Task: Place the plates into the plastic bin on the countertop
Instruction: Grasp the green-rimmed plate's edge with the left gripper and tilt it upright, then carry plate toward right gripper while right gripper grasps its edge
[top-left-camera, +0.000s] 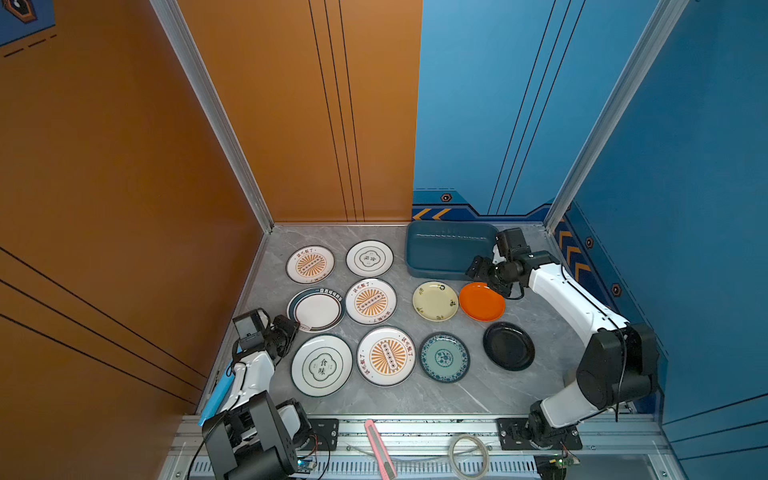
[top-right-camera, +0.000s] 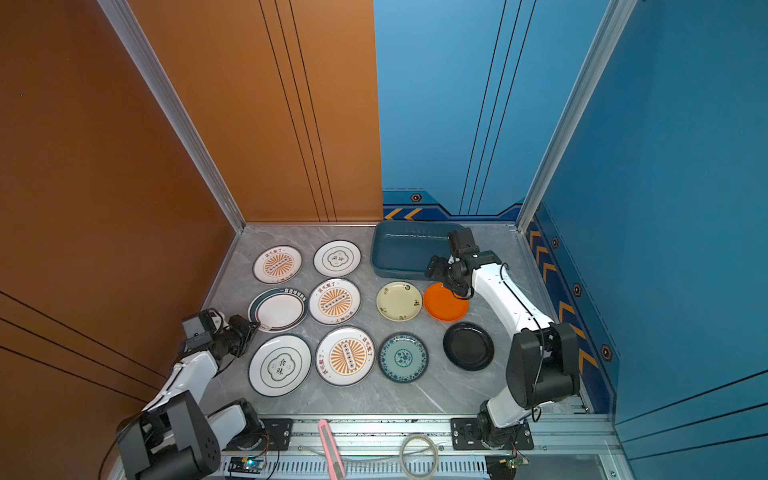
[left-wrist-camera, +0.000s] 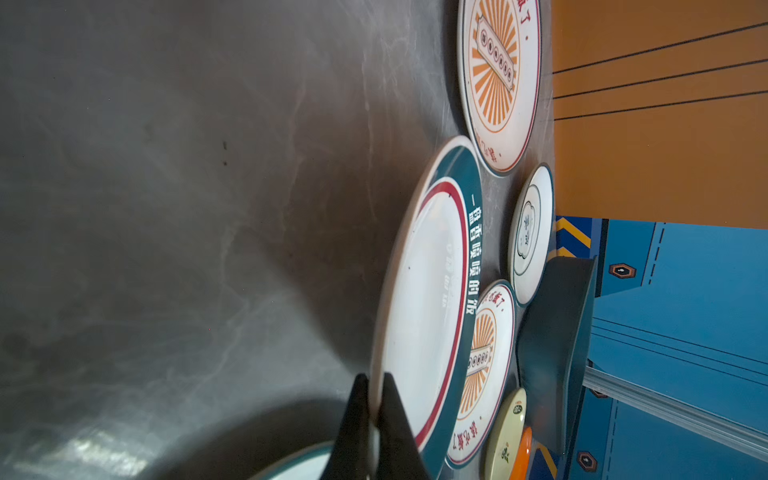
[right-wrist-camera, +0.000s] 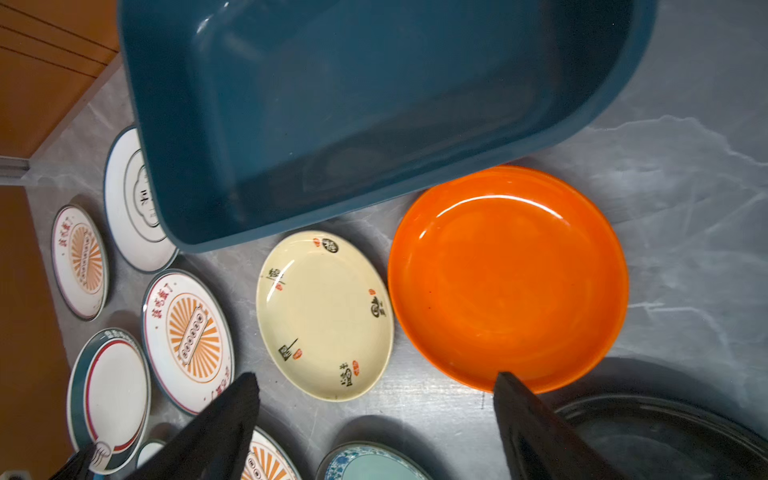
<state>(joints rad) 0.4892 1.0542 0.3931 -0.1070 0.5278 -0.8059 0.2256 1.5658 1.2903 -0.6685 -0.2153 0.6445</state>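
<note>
Teal-rimmed white round plate (top-left-camera: 316, 309), well left of the dark teal-blue rectangular plastic bin (top-left-camera: 434, 270) and nearer you than it, is what your left gripper (left-wrist-camera: 376, 386) holds: both black fingers (left-wrist-camera: 353, 419) are pressed onto its near rim. Whether that edge is off the grey marble-look countertop (top-left-camera: 415, 399) you cannot tell. Three large white orange-sunburst plates (top-left-camera: 371, 301) and two large white black-quatrefoil plates (top-left-camera: 369, 258) lie flat, also left of the bin. Just in front of the bin's front wall you have the small cream round plate (top-left-camera: 435, 301), and farther forward the teal-patterned round plate (top-left-camera: 444, 357). At the bin's front right corner sits the glossy orange round plate (top-left-camera: 482, 306), just beside the cream one. Your right gripper (right-wrist-camera: 376, 376) hangs over that corner, fingers spread wide, one fingertip above the orange plate's rim. Forward of the bin's right end lies the black round plate (top-left-camera: 509, 346).
</note>
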